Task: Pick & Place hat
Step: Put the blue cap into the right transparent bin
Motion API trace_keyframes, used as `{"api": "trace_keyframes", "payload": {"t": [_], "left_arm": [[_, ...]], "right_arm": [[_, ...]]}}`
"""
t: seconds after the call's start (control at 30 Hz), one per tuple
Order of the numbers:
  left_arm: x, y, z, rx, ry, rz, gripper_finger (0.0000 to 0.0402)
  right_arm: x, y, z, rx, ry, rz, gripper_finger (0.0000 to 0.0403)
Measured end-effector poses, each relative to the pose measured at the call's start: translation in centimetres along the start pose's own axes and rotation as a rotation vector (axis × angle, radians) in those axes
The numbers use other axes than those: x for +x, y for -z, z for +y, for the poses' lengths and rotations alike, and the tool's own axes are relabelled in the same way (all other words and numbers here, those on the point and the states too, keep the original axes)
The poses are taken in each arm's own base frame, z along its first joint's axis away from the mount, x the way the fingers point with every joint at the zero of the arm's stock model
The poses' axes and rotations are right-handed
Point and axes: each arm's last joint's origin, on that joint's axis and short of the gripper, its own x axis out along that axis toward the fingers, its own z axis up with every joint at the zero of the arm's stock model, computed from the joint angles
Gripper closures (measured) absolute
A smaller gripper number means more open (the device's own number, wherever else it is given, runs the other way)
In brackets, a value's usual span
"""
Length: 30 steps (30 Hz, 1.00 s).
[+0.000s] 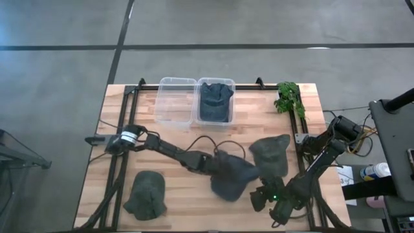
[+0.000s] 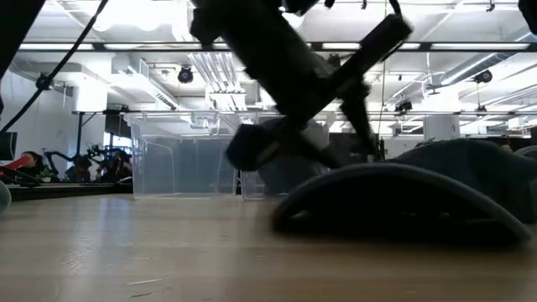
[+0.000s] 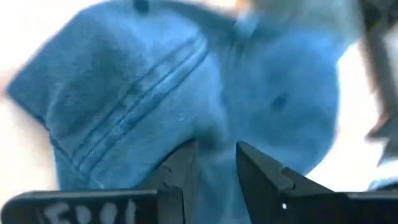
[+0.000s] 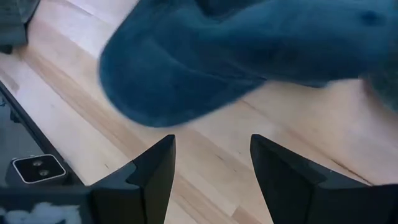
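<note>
Left arm: stretched low across the tabletop from its left edge toward the middle. Left gripper: fingers spread with a narrow gap, tips on the fabric of the blue hat.

Blue hat: lying flat near mid-tabletop, directly ahead of the left fingers; long axis runs toward the table's front edge, brim that way.

Right gripper: fingers spread, empty, brim just beyond their tips.

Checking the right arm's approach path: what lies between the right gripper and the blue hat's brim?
Only bare wooden table. The right wrist view shows the open right gripper short of the blue hat, nothing between.
</note>
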Motion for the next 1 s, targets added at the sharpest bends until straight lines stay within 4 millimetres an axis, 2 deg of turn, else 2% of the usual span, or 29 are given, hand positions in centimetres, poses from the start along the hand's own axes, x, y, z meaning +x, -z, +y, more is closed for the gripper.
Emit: {"api": "trace_keyframes", "payload": {"t": [0.07,0.13,0.23,0.33,0.37,0.43,0.6,0.7,0.9,1.0], "left_arm": [[-0.1,-0.9,-0.8,-0.007,0.074,-0.071,0.0296],[-0.8,-1.5,-1.8,0.143,0.16,-0.084,0.0296],[-2.5,-1.8,-3.3,0.657,0.27,-0.066,0.0296],[-4.1,-0.7,-3.9,1.173,0.308,-0.076,0.0296],[-4.2,-0.4,-3.8,1.282,0.291,-0.085,0.0296],[-3.8,-0.1,-3.1,1.391,0.23,-0.06,0.0296],[-0.8,-0.9,0.1,1.456,0.048,0.069,0.0296],[-0.3,-1.2,1.4,1.427,-0.067,0.126,0.0296],[-0.5,-0.8,2.1,1.079,-0.14,0.179,0.0296],[-0.6,0.1,2.1,0.807,-0.164,0.176,0.0296]], "right_arm": [[0.0,0.0,0.0,-0.008,0.0,0.001,0.02],[-0.2,0.1,0.0,-0.008,-0.007,0.006,0.02],[-0.7,0.6,0.2,-0.037,-0.033,0.023,0.02],[-1.2,1.2,1.0,-0.092,-0.108,0.066,0.02],[-1.3,1.4,1.3,-0.106,-0.135,0.085,0.02],[-1.4,1.7,1.8,-0.126,-0.184,0.111,0.02],[-1.2,1.8,2.1,-0.165,-0.218,0.113,0.02],[-1.2,1.9,2.1,-0.166,-0.221,0.115,0.02],[-1.1,1.8,1.8,-0.168,-0.195,0.113,0.02],[-1.0,1.6,1.4,-0.137,-0.157,0.098,0.02]]}}
